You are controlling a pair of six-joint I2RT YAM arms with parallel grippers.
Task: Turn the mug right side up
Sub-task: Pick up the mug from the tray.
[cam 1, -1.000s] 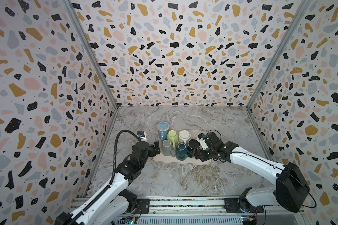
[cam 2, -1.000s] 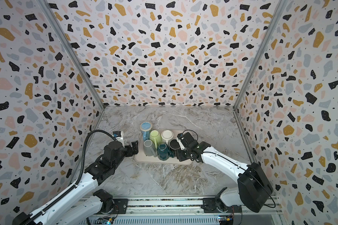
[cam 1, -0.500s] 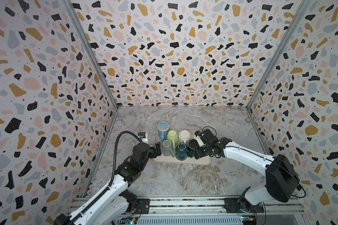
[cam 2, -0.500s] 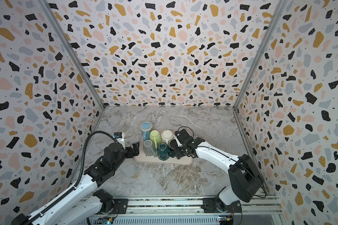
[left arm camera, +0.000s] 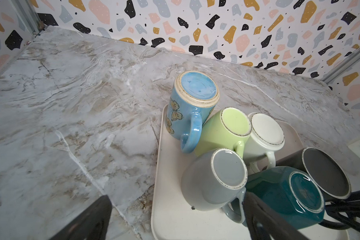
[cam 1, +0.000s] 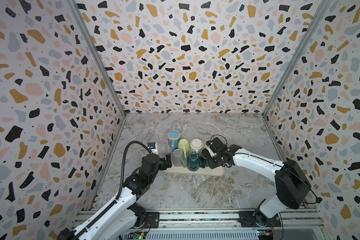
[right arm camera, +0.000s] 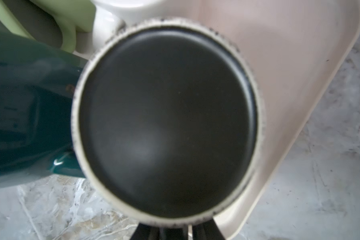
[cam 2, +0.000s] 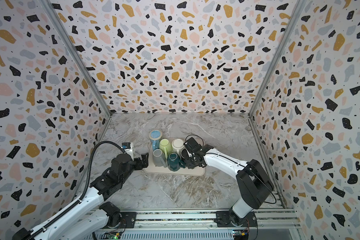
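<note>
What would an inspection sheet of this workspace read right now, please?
Surface: marble-pattern table, carrying a cream tray.
Job's things: six mugs, all bottom up, packed together on the tray: blue butterfly mug, green mug, white mug, grey mug, teal mug, dark mug.
Clutter: nothing seen.
Grippers: left gripper open, at the tray's edge near the grey mug; right gripper at the dark mug, grip not discernible.
Cables: black hose arcs over the left arm; thin wire loops at the right wrist.
Surroundings: terrazzo-print walls on three sides; rail along the front.
</note>
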